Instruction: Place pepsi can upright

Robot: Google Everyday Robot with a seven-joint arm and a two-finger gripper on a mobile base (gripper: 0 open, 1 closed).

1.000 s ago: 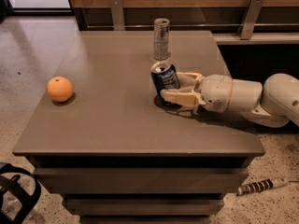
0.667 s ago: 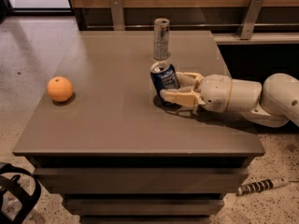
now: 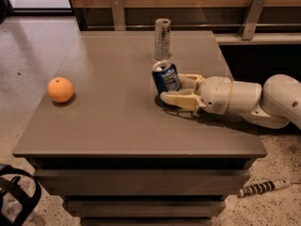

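Orange (image 3: 60, 89) sits at the table's (image 3: 113, 131) 9 o'clock edge. Right of centre, the pepsi can (image 3: 166, 76) stands on its base, tipped slightly toward 11 o'clock. It is dark blue with white marks and a silver top. A silver can (image 3: 162, 39) stands at its 12 o'clock. The gripper (image 3: 172, 88) is opening around the pepsi can, near finger at 5 o'clock, far finger at 3. The arm (image 3: 254, 100) lies low, reaching in from 3 o'clock.
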